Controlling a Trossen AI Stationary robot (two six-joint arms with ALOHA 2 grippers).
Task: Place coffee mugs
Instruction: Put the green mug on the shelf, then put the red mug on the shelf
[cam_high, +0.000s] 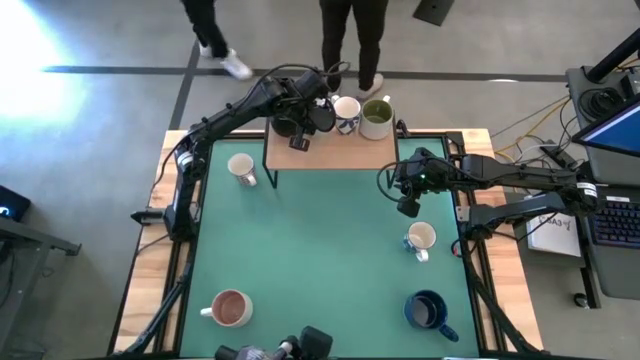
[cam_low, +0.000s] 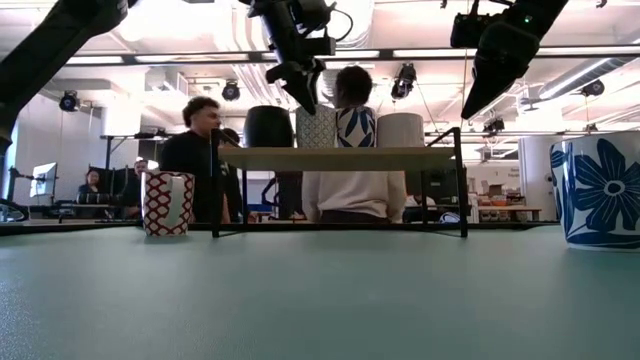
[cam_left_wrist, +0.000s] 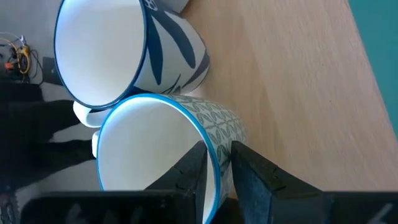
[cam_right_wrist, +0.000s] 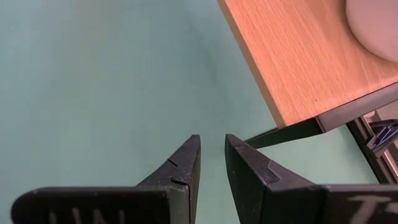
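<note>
A wooden shelf (cam_high: 330, 152) stands at the table's far middle and carries a row of mugs: a dark one (cam_high: 289, 126), a teal-patterned one (cam_left_wrist: 186, 130), a blue-leaf one (cam_high: 346, 112) and one olive-green inside (cam_high: 376, 117). My left gripper (cam_high: 318, 112) is above the shelf, part open at the teal-patterned mug. My right gripper (cam_high: 408, 207) hangs over the green mat to the right of the shelf, its fingers (cam_right_wrist: 212, 140) a narrow gap apart with nothing between them. My left gripper is loosely astride the teal-patterned mug's rim and wall (cam_left_wrist: 214, 167), one finger inside the mug and one outside. The fingers slant down from above. The mug stands upright on the shelf (cam_low: 318, 127), close beside the blue-leaf mug (cam_left_wrist: 168, 56).
On the mat stand a cream mug with a red pattern (cam_high: 241, 168) at the left, a white and blue one (cam_high: 421, 238) at the right, one pink-brown inside (cam_high: 230, 308) near left and a dark blue one (cam_high: 428, 310) near right. People stand behind the far edge (cam_high: 350, 40).
</note>
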